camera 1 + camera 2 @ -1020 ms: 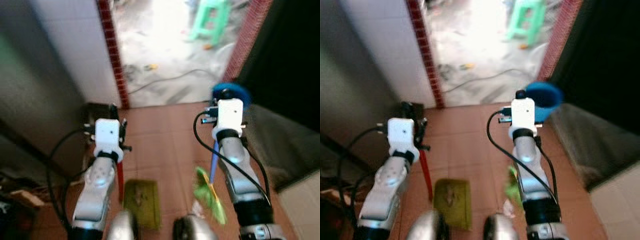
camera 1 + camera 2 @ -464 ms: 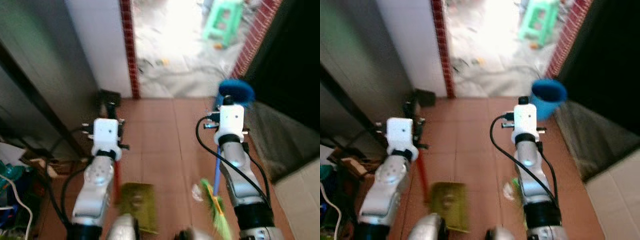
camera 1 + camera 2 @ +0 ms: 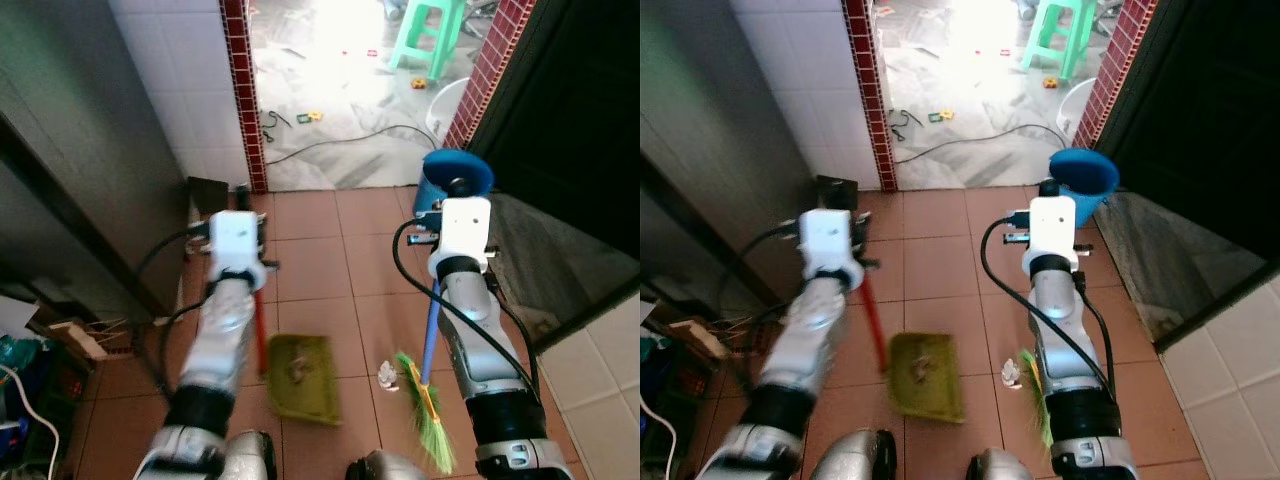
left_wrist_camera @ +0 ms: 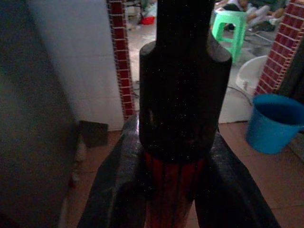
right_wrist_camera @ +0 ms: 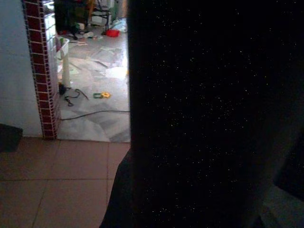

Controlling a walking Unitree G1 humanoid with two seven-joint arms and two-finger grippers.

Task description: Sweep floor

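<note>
My left gripper (image 4: pixel 173 190) is shut on the red handle (image 3: pixel 258 330) of a green dustpan (image 3: pixel 305 375). The pan rests on the terracotta tiles with bits of dirt in it. My right gripper (image 3: pixel 458 190) is shut on the blue handle (image 3: pixel 431 325) of a broom. Its green bristles (image 3: pixel 428 425) touch the floor to the right of the pan. A crumpled white scrap (image 3: pixel 388 375) lies between the pan and the bristles. In the right wrist view a dark shape blocks most of the picture.
A blue bucket (image 3: pixel 452 172) stands just ahead of the right arm beside a dark opening. A doorway with red brick edges (image 3: pixel 243 90) leads to a bright marble floor with a cable (image 3: pixel 340 145), small litter and a green stool (image 3: pixel 430 35). Clutter (image 3: pixel 60 335) sits at the left wall.
The camera has swung and the picture has sharpened. My left arm and the dustpan have shifted right, closer to the broom. The right arm has moved too.
</note>
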